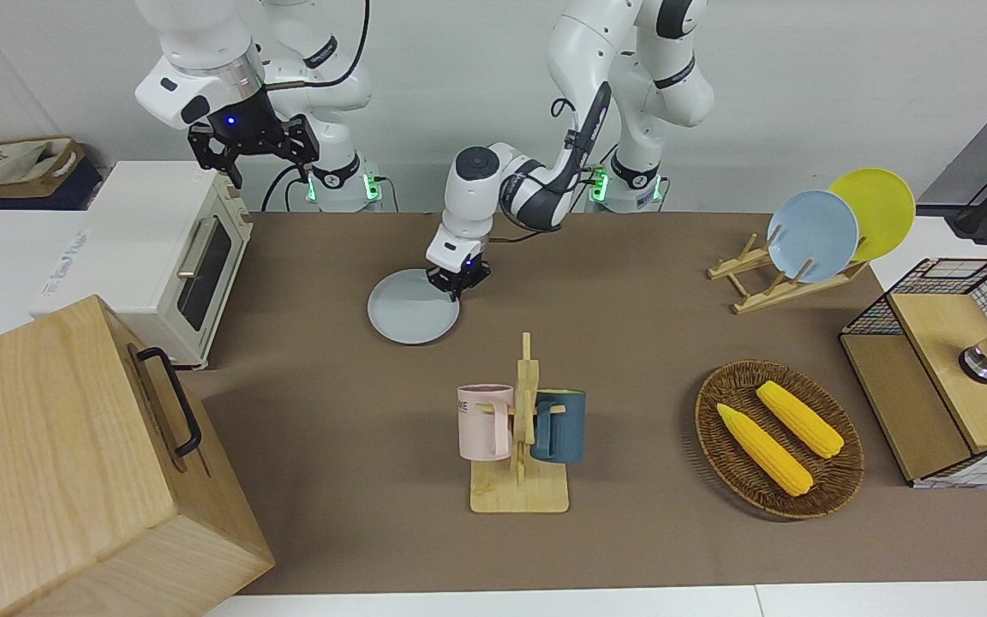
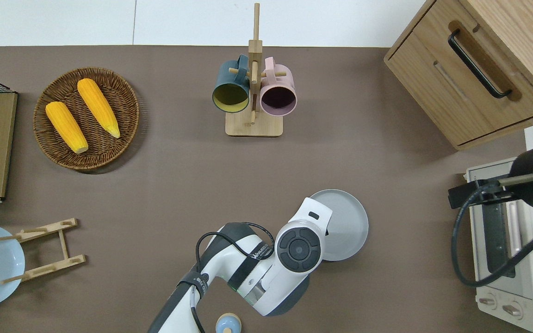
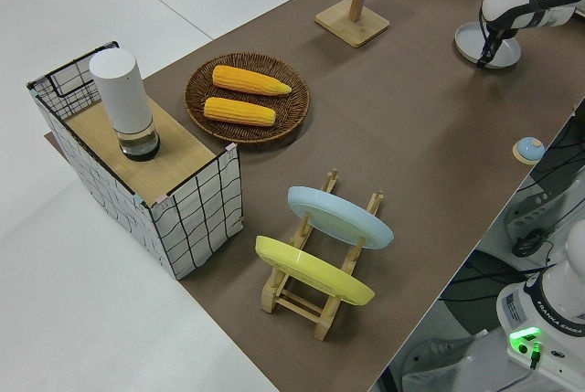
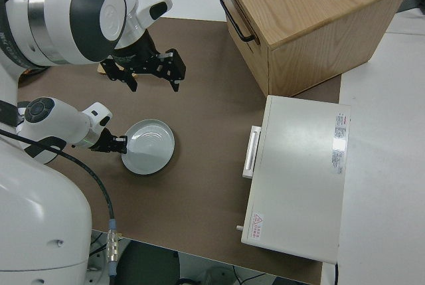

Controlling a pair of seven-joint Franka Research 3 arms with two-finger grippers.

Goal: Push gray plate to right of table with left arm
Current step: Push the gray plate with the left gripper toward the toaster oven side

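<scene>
Overhead view: my left gripper (image 2: 318,217) sat low at the gray plate (image 2: 347,222), at the edge facing the left arm's end of the surface (image 2: 178,185), so the plate lay toward the right arm's end. Its fingers were closed. The toaster oven (image 2: 502,240) stood at that end, with bare brown between. The mug stand (image 2: 253,125) stood farther off. The right arm was parked.

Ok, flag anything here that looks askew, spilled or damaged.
Nothing stands out. The gray plate lies flat on the table with the left gripper at its rim; both mugs hang on their rack, and both corn cobs lie in the wicker basket.
</scene>
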